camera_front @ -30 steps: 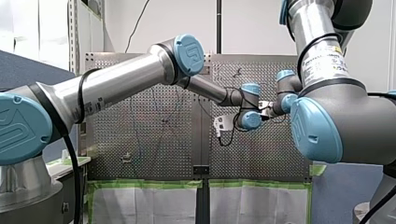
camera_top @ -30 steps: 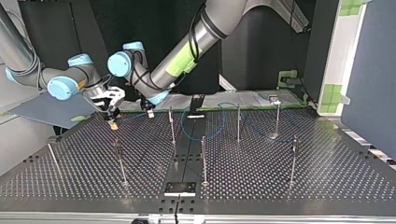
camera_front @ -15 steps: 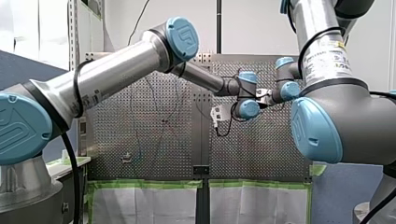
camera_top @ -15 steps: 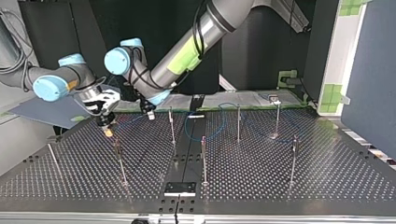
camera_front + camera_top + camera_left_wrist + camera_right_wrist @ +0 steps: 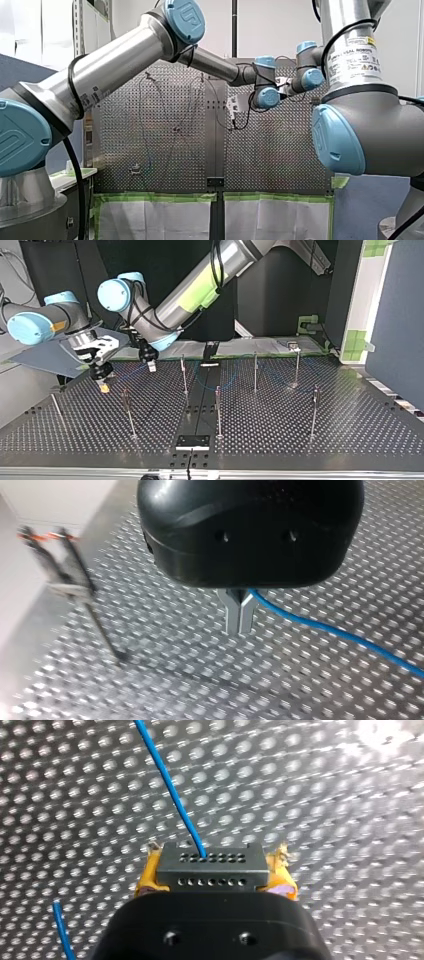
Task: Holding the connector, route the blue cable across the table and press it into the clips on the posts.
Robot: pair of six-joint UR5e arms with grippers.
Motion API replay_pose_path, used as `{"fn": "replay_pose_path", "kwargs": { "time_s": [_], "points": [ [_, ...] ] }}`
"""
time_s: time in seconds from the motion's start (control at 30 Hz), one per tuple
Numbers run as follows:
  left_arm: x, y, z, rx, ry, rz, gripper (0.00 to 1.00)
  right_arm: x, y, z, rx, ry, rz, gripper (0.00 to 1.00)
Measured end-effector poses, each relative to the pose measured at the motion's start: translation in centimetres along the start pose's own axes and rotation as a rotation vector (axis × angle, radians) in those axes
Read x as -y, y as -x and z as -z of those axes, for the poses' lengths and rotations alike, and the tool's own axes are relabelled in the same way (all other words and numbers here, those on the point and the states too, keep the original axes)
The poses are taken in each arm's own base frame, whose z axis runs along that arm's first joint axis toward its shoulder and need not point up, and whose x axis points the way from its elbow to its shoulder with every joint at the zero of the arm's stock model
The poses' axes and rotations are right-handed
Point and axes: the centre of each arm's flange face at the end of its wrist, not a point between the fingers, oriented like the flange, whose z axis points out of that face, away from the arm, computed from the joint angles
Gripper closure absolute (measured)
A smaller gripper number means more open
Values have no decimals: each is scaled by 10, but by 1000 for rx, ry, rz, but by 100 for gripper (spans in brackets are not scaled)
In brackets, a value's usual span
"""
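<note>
My right hand, with yellow pads, is clenched on the dark grey perforated block connector over the far left of the perforated metal bench in the top view. Just right of it there, my left hand pinches the thin blue cable between its metal fingers, low over the bench.

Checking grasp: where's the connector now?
The connector sits between my right end effector's yellow pads, above the table at the top view's left, near my left end effector gripping the blue cable.
</note>
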Motion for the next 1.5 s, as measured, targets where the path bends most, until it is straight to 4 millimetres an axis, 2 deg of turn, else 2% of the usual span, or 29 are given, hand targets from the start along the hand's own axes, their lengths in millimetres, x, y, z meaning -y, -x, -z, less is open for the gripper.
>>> {"fn": "replay_pose_path", "kwargs": {
  "time_s": [0.27, 0.53, 0.67, 0.8, 1.13, 1.33, 1.5],
  "points": [
    [8, 54, 7, 48, -18, 33, 100, 9, -39, 16, -65, -5, -32, 100],
    [13, 123, 4, 124, -45, 97, 100, 23, -84, 35, -140, -19, -25, 100],
    [9, 147, -1, 147, -63, 113, 100, 28, -99, 42, -170, -24, -11, 100],
    [4, 148, -7, 148, -74, 108, 100, 29, -103, 44, -178, -25, -7, 100],
    [-13, 113, -28, 126, -79, 89, 100, 27, -100, 42, -174, -23, -9, 100],
    [-22, 92, -30, 97, -105, 56, 100, 25, -93, 38, -161, -23, -16, 100],
    [-20, 88, -30, 93, -142, 58, 100, 22, -86, 34, -149, -21, -22, 100]
  ]
}}
